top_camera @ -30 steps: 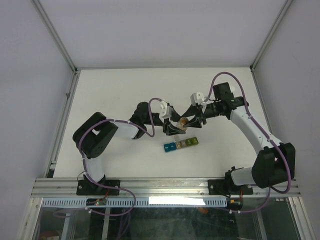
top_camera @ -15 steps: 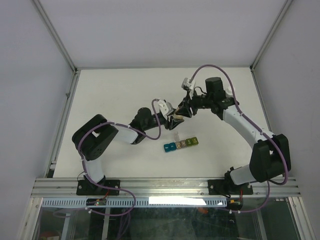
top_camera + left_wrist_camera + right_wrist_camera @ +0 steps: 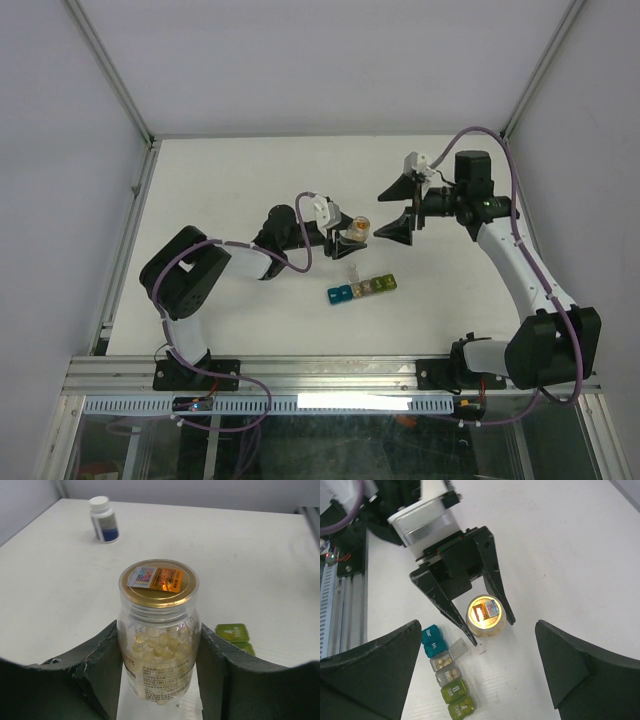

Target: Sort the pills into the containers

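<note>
My left gripper [image 3: 159,632] is shut on a clear bottle [image 3: 159,630] with a gold lid [image 3: 353,229], which is held upright above the table and holds pale capsules. My right gripper [image 3: 394,208] hangs wide open to the right of the bottle, apart from it, with nothing between its fingers [image 3: 370,672]. The containers [image 3: 362,288] lie just in front of the bottle as a strip of coloured cells [image 3: 447,672]. One grey cell has its flip lid [image 3: 457,649] open. Tan pills [image 3: 441,663] show in the two grey cells.
A white-capped dark bottle [image 3: 104,519] stands far back on the white table [image 3: 230,180]. The left arm's black fingers [image 3: 445,605] reach in beside the strip of cells. Metal frame rails [image 3: 130,230] border the table.
My right gripper has let go of the bottle's top, opened wide and drawn back to the right. The left gripper keeps its hold on the bottle.
</note>
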Robot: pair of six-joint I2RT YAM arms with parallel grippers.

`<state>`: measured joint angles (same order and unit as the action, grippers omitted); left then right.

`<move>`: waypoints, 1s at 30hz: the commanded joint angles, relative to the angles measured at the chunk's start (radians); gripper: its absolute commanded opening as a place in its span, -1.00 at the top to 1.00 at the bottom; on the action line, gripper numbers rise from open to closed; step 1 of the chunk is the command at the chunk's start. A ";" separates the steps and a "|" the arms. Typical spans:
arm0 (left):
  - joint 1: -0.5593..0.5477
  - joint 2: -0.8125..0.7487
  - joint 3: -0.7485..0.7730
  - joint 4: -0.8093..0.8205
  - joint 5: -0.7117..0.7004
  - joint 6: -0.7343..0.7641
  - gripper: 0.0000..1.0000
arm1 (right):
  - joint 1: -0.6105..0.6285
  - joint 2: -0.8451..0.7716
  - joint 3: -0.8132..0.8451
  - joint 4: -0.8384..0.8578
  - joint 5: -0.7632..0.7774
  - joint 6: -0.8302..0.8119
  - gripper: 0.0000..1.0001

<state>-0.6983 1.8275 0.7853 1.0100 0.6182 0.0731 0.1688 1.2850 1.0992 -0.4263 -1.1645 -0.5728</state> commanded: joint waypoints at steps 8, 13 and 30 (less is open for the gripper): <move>0.007 0.031 0.110 0.069 0.416 -0.097 1.00 | 0.001 0.003 -0.026 -0.225 -0.137 -0.501 -0.97; 0.007 0.042 0.117 0.081 0.432 -0.118 1.00 | 0.037 0.014 -0.043 -0.213 -0.119 -0.505 -0.87; 0.007 0.049 0.122 0.085 0.441 -0.127 1.00 | 0.131 0.060 -0.033 -0.233 -0.067 -0.518 -0.27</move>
<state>-0.6926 1.8790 0.8764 1.0393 1.0267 -0.0425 0.2916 1.3510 1.0489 -0.6586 -1.2228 -1.0752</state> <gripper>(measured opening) 0.513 0.660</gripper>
